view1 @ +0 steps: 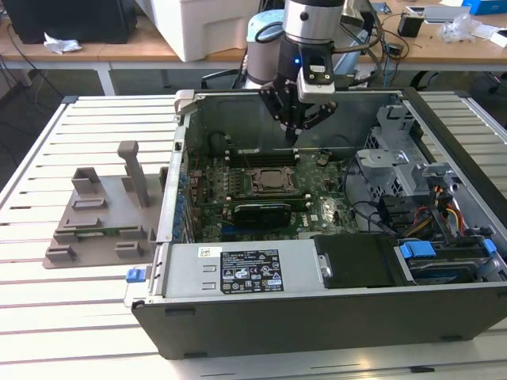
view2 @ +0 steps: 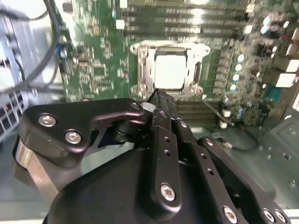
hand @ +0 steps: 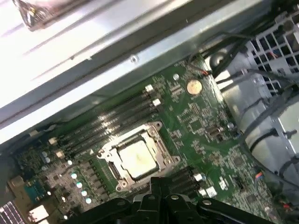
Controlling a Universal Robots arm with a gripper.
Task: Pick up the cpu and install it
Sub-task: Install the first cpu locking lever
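1. The cpu [view2: 169, 71] lies flat inside the socket [view2: 144, 65], apparently seated, so nothing needs gripping.
2. The gripper [view1: 292, 136] hovers empty, fingers pinched together; in the exterior view the socket sits at its six o'clock.

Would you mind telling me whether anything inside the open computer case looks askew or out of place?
Nothing stands out. The silvery-grey square chip lies flat and square within the metal-framed socket on the green motherboard, and the black tool hangs clear above the board, holding nothing.
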